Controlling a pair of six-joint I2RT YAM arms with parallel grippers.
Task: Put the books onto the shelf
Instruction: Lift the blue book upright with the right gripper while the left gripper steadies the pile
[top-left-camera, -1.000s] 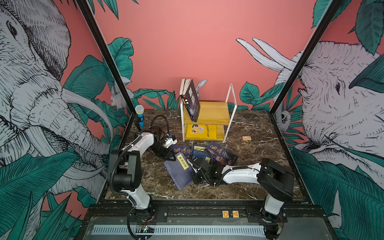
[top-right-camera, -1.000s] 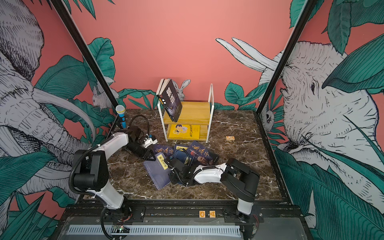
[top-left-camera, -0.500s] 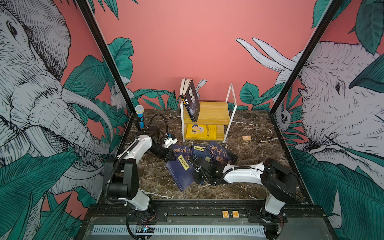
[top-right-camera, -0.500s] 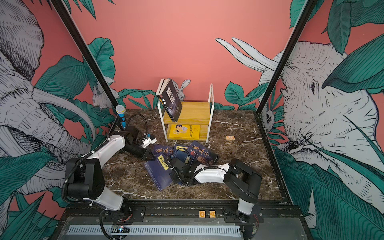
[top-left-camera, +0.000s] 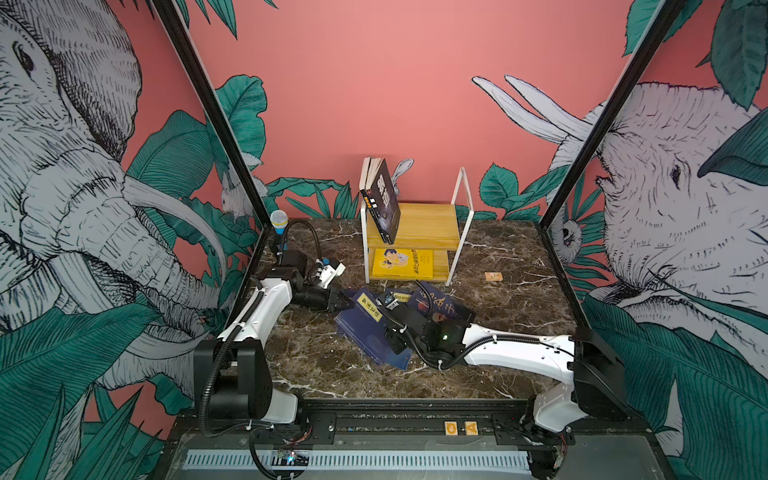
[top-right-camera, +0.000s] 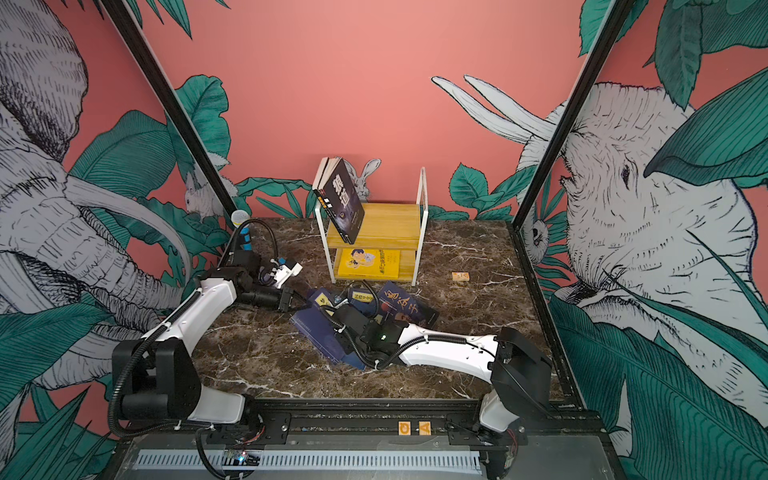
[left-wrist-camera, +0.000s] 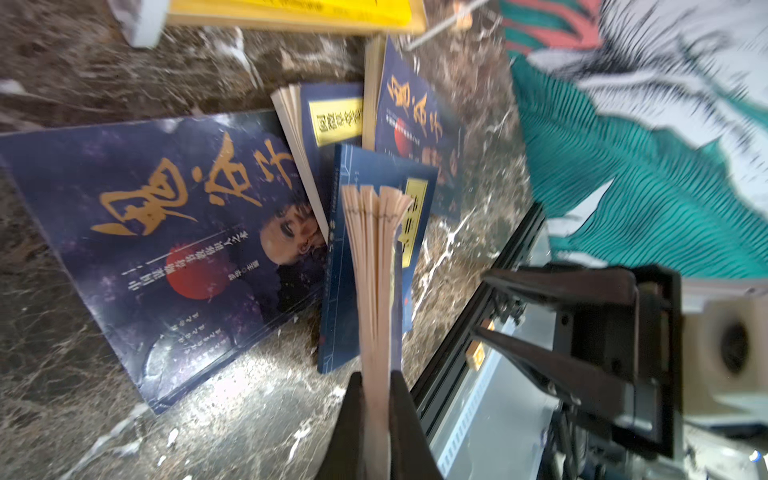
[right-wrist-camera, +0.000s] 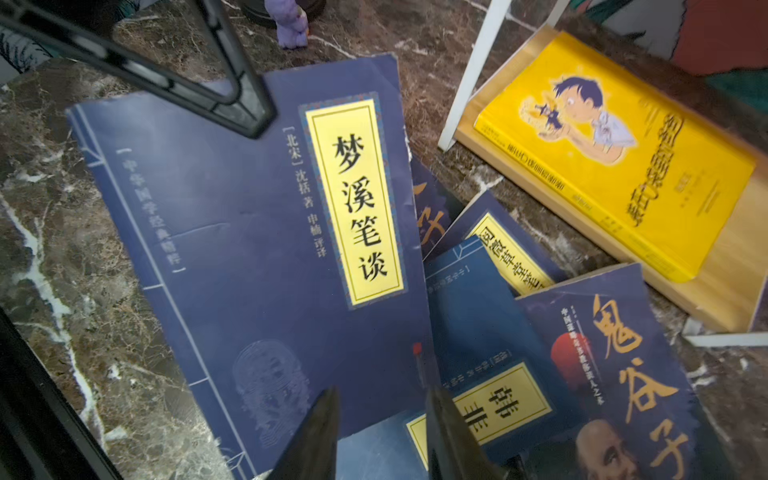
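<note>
Several navy books lie overlapped on the marble in front of the shelf (top-left-camera: 432, 226), a two-tier wooden rack with a white frame. My left gripper (left-wrist-camera: 376, 378) is shut on the page edge of a navy book with a yellow label (right-wrist-camera: 249, 232). That book shows in both top views (top-left-camera: 365, 328) (top-right-camera: 320, 328). My right gripper (right-wrist-camera: 382, 399) stands open over that book's other end, gripping nothing. A navy book with gold calligraphy (top-left-camera: 444, 307) lies beside it, and another (left-wrist-camera: 187, 232) lies flat. A black book with white characters (top-left-camera: 384, 203) leans on the upper board.
A yellow cartoon-covered book (top-left-camera: 403, 264) lies on the shelf's lower board. A small wooden block (top-left-camera: 493, 276) sits to the right of the shelf. A blue-handled microphone (top-left-camera: 279, 222) stands at the back left corner. Black frame posts (top-left-camera: 582, 158) edge the table.
My left gripper has closed on the yellow-label book's edge. My right gripper, shut a second ago, has opened over the same book. That book has moved back, its near end swinging right.
</note>
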